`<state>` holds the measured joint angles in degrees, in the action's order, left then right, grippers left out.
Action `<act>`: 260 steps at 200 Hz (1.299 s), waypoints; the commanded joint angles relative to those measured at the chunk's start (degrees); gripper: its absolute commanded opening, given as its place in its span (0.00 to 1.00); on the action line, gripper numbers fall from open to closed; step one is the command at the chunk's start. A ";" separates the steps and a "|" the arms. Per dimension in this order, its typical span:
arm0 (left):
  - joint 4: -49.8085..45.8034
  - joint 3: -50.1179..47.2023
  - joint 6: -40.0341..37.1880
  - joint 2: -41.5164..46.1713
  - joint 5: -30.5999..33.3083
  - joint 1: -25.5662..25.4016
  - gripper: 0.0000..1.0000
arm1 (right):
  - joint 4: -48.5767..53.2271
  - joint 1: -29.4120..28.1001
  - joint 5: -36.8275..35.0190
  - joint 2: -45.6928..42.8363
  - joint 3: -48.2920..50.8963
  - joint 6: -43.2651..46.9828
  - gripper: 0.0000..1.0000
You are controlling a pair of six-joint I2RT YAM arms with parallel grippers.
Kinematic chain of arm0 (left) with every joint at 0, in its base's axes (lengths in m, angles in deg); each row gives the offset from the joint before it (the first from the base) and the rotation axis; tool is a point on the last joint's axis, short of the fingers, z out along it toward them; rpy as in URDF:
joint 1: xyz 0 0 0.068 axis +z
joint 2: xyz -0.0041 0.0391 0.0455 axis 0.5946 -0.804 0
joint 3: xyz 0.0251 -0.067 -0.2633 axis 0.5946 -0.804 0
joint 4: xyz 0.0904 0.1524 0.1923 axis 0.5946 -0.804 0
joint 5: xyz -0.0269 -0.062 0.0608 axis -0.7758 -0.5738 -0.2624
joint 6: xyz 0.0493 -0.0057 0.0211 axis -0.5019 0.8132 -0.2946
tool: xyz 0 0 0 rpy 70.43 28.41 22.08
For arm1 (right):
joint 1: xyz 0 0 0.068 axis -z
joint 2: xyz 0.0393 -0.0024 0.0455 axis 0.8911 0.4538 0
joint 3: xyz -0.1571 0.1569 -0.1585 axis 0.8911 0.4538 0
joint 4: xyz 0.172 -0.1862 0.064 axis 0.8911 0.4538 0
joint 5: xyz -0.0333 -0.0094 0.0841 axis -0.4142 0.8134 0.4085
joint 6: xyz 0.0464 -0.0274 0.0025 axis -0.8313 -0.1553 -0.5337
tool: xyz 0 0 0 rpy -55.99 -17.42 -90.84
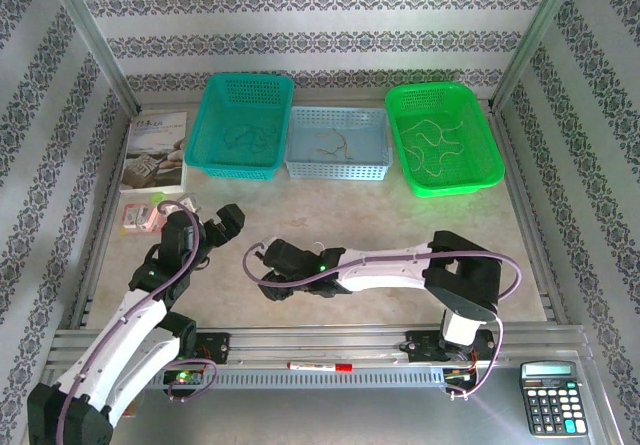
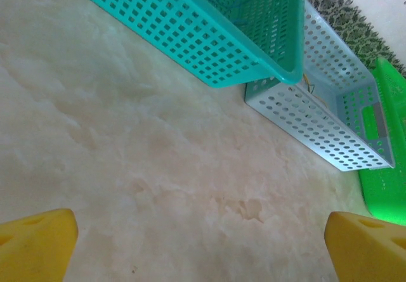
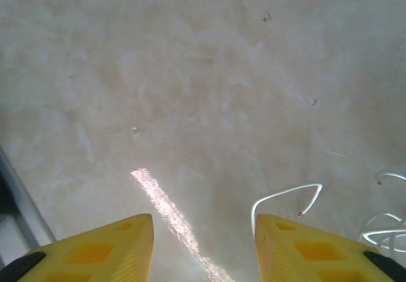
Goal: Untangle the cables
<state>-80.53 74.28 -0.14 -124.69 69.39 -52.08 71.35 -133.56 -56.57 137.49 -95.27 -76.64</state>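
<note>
- You are looking at a pale marbled table (image 1: 380,225) closed in by patterned wallpaper walls (image 1: 320,40).
- At your far left a booklet (image 1: 155,150) lies flat on the table, with a small pink item (image 1: 138,218) just in front of it.
- Your left gripper (image 1: 222,223) hovers over bare table in front of the teal basket (image 1: 243,170). In the left wrist view its yellow fingers (image 2: 38,244) stand wide apart with nothing between them.
- A curly cable (image 1: 245,137) lies on the floor of the teal basket.
- Your right gripper (image 1: 262,257) points left, low over the middle of the table. In the right wrist view its jaws are parted, with only bare table in the gap.
- A loose white cable (image 3: 279,195) lies on the table just beside that gripper's outer finger, outside the gap. More white loops (image 3: 384,234) show at the edge of that view.
- The pale blue basket (image 1: 337,170) sits touching the teal one and holds a yellowish cable (image 1: 330,145).
- The green basket (image 1: 455,187) stands just right of the blue one, with several whitish cables (image 1: 435,140) curled inside.
- A calculator (image 1: 548,397) rests on the grey ledge at your near right.
</note>
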 commanded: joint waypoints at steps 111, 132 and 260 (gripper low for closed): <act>1.40 1.48 -0.19 0.38 -3.88 1.45 1.00 | 6.01 1.07 -7.63 5.03 -5.00 0.35 0.06; 1.42 1.51 -0.55 0.55 -4.27 1.53 1.00 | 4.74 2.25 -5.97 0.91 -3.71 1.00 0.00; 17.72 -3.83 0.11 -5.82 -22.71 1.58 1.00 | -10.87 20.36 15.06 -26.32 10.19 -6.94 0.00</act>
<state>-70.52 71.43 -0.32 -128.65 54.07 -51.34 64.34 -115.13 -46.73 114.04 -86.88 -80.86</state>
